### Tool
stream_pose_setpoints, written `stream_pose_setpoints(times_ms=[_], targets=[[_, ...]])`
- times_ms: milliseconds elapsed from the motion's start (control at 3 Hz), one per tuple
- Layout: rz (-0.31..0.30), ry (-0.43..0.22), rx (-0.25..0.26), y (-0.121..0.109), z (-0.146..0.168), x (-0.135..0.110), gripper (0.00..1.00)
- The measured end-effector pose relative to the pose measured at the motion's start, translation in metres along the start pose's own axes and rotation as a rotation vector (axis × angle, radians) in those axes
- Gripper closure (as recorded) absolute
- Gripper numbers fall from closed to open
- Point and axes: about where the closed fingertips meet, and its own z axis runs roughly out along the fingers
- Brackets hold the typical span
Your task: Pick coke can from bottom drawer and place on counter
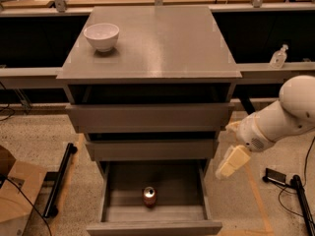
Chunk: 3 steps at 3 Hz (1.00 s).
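The counter [162, 43] tops the cabinet; the bottom drawer [153, 227] stands open below. My gripper [232, 162] hangs right of it, parted or closed I cannot tell. I'd swing left, then descend squarely over the coke can [149, 196] upright mid-drawer.

1. Small red-orange cylindrical coke can [149, 196], silver top: upright, near the drawer's front.
2. Deep grey bottom drawer [153, 227]: pulled open.
3. Flat glossy grey counter [162, 43]: tops the cabinet.
4. Cream gripper [230, 162]: just right of the drawer, outside it.
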Motion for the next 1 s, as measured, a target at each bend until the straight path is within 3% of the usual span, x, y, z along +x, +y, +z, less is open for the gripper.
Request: stream_pose_setpoints(times_ms=[333, 667, 1000], targets=[[0.076, -0.075, -0.09, 0.001, 0.081, 0.023, 0.0], [0.078, -0.084, -0.096, 0.0, 0.085, 0.023, 0.0], [0.109, -0.149, -0.146, -0.005, 0.122, 0.025, 0.0]])
